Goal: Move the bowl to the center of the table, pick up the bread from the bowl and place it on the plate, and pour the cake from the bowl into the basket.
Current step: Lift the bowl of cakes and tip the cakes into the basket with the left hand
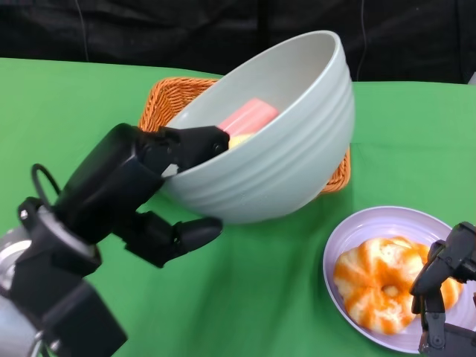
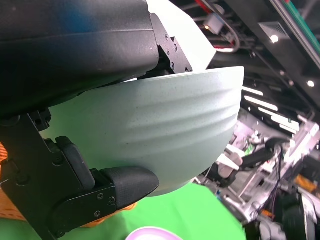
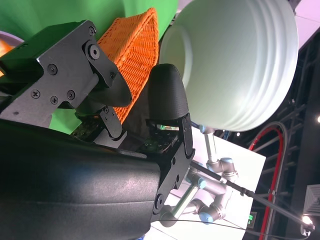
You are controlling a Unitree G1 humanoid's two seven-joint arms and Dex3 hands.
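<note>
My left hand [image 1: 149,190] grips the pale green bowl [image 1: 282,141] by its rim, lifted and tilted above the orange wicker basket [image 1: 175,97]. A pink and yellow cake [image 1: 248,119] lies inside the bowl near the held rim. The bowl [image 2: 150,135] fills the left wrist view, with fingers [image 2: 125,182] under its wall. The bread [image 1: 379,282], orange and white swirled, rests on the lilac plate [image 1: 372,223] at the lower right. My right hand [image 1: 446,286] hangs over the plate's right side, holding nothing, fingers closed. The right wrist view shows the bowl [image 3: 240,65] and basket [image 3: 132,45] from the side.
Green cloth [image 1: 74,111] covers the table, with a black backdrop behind. The basket stands at the back centre, mostly hidden by the bowl. Lab equipment and another robot arm [image 3: 215,175] show beyond the table in the wrist views.
</note>
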